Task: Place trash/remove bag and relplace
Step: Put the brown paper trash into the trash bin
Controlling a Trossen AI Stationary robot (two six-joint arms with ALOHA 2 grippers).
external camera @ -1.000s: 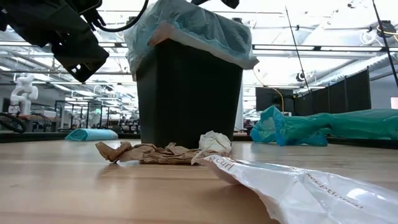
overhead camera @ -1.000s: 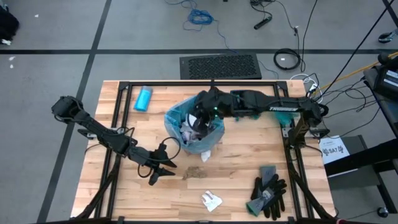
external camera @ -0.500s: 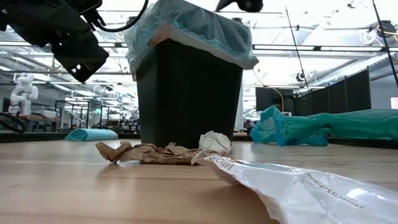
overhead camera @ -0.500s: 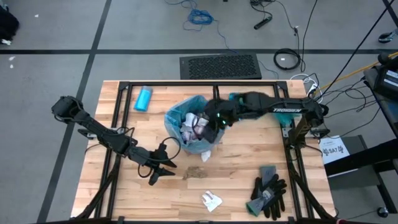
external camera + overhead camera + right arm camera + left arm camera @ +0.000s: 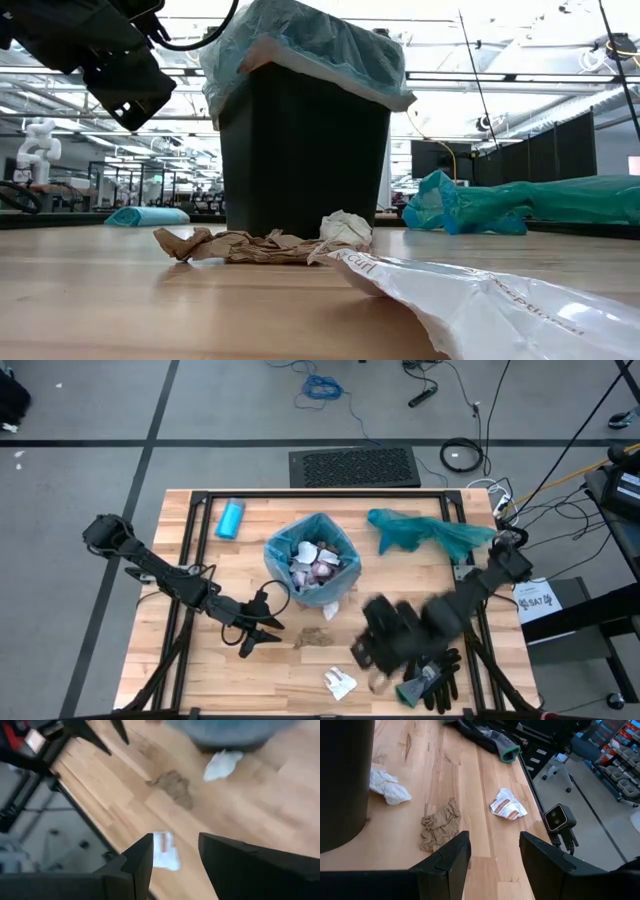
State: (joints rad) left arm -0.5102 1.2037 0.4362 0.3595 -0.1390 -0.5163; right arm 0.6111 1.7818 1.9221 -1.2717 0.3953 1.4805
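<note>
A wooden tabletop (image 5: 250, 680) sits within a black frame. A light-blue bottle (image 5: 231, 518) lies near its far left corner. A teal-green plastic bag (image 5: 425, 532) lies crumpled near the far right corner. Black-and-grey gloves (image 5: 435, 665) lie near the right front corner. On the grey floor beyond the tabletop lie a black mat (image 5: 354, 466), a coiled black cable (image 5: 462, 455) and a blue cable (image 5: 322, 387).

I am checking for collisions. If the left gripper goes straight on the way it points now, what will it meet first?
Most likely the crumpled brown paper on the table, lying just beyond the left gripper's open fingers. The silvery wrapper sits farther on and to one side. Depth is hard to judge, so the gripper might pass over the paper.
</note>
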